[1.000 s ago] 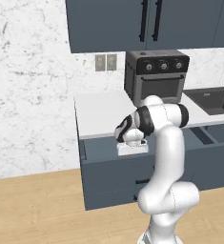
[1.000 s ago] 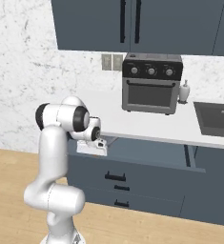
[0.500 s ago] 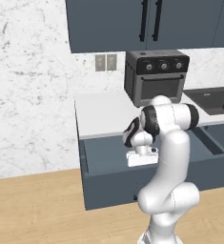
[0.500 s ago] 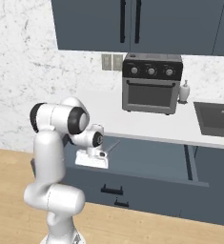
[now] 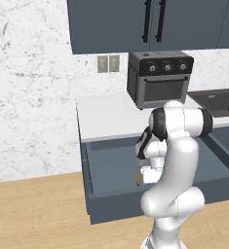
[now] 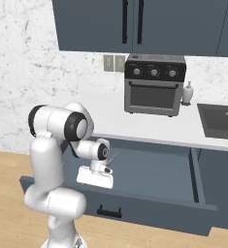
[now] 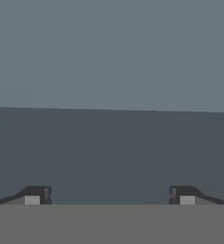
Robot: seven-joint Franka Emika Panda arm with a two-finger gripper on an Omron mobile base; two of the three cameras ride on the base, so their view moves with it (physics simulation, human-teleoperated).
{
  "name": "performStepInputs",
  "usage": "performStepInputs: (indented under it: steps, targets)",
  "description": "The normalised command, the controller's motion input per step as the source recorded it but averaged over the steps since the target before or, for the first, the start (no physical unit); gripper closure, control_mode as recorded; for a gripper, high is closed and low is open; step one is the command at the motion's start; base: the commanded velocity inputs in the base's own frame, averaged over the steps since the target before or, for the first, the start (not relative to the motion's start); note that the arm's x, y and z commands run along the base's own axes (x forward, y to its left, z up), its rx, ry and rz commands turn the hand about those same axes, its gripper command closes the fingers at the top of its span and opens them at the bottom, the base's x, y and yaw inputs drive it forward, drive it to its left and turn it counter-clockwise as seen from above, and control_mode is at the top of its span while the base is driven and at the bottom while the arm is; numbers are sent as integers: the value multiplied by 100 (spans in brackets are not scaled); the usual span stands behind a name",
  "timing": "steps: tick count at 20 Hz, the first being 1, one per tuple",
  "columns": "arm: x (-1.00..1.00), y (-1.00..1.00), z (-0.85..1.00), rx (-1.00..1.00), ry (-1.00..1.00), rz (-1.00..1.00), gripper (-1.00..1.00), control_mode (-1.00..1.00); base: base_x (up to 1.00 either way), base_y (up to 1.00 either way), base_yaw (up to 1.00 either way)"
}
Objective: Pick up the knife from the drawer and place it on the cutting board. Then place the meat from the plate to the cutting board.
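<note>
Fingers [image 7: 37,194] spread wide apart, holding nothing | gripper [image 7: 108,195] lowered inside the pulled-out drawer [image 6: 149,172], facing its dark floor | knife [image 5: 139,177]: tan handle just visible in the drawer beside the hand | toaster oven [image 6: 154,85] on counter behind drawer

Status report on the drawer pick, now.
End effector open, empty, down inside the open drawer. Knife: tan handle tip showing beside the arm, not gripped. Hand view: bare drawer floor, nothing in the way.

Drawer [image 6: 149,177] dark blue-grey; wall [image 5: 28,87] white marble, grey veins; oven [image 6: 154,85] black; floor [image 5: 33,214] light wood.
</note>
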Motion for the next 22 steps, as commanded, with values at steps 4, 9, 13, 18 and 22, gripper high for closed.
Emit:
performStepInputs:
  steps: [4, 9, 13, 18, 22]
  targets:
    - [-83, -2, 76, 0, -29, 0, -100, -100, 0, 0, 0]
    - [-23, 0, 98, 1, -18, 0, -100, -100, 0, 0, 0]
    - [23, 0, 82, 6, 0, 0, -100, -100, 0, 0, 0]
    - [51, 1, 16, 2, 0, 0, -100, -100, 0, 0, 0]
    - [60, 14, -16, 1, -3, -3, -100, -100, 0, 0, 0]
